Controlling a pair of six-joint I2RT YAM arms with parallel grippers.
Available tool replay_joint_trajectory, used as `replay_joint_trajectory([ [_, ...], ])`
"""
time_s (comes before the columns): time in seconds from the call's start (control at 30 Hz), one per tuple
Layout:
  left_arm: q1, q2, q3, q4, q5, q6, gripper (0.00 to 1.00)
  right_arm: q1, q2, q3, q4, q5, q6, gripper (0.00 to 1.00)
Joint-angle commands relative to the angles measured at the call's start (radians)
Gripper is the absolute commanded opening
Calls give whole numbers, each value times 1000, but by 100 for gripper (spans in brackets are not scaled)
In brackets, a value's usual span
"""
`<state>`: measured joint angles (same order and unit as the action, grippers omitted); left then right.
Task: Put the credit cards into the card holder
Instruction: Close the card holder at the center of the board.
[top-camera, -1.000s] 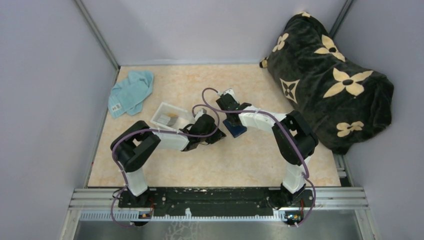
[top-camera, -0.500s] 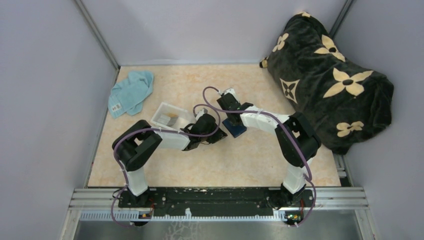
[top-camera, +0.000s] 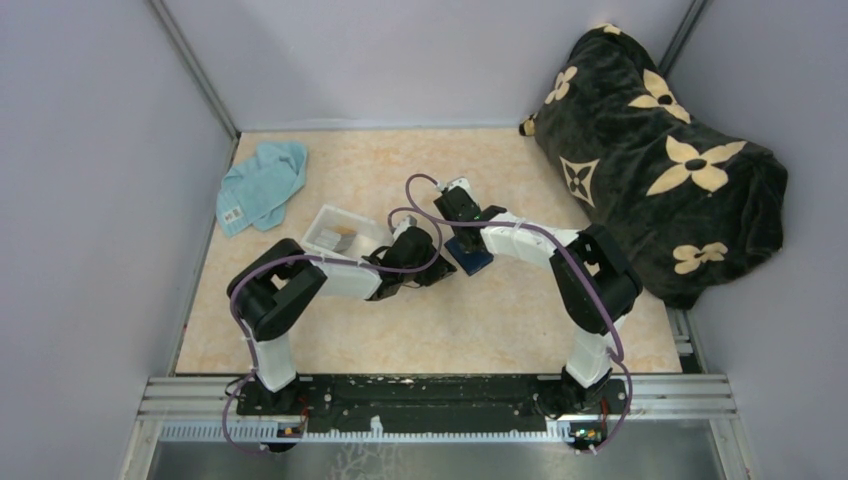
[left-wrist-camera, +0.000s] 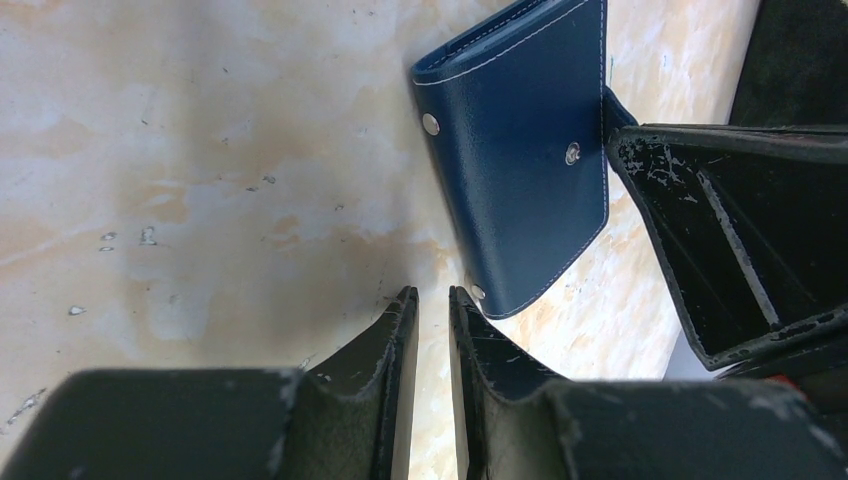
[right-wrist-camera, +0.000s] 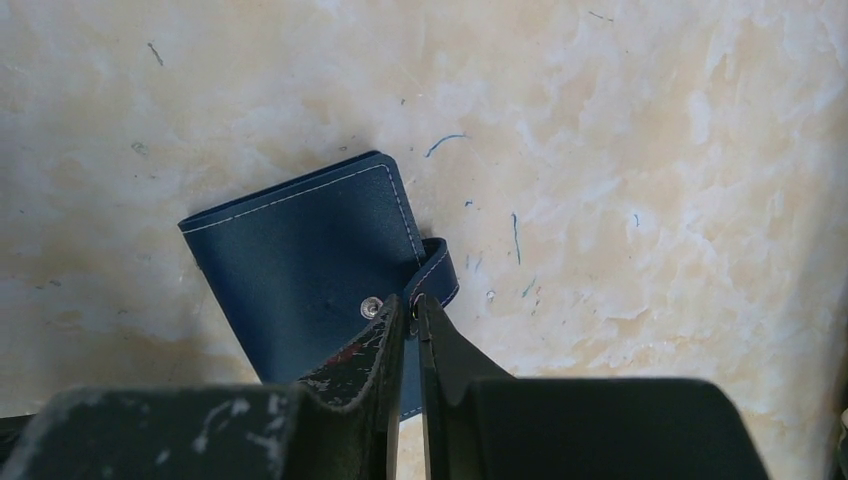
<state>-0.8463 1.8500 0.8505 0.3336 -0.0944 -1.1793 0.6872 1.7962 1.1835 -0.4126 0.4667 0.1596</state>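
Pinching card holder (right-wrist-camera: 300, 250), right claw (right-wrist-camera: 412, 302) closed

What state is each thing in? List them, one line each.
card holder: closed, lying flat, strap unsnapped.
credit cards: lying in the clear tray.
left gripper: fingers slightly apart, empty.
right gripper: fingers almost shut at the holder's strap; grip unclear.
teal cloth: crumpled.
flowered blanket: bunched up.
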Motion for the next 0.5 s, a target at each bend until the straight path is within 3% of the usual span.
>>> replay_joint_trajectory([
  [0.0,0,41,2,-67,-1,7,25,9,-51,-3,20,-19,11,9],
  [0.47,0,72,38,-76,-2,14,25,9,-45,-8,18,-57,12,5],
])
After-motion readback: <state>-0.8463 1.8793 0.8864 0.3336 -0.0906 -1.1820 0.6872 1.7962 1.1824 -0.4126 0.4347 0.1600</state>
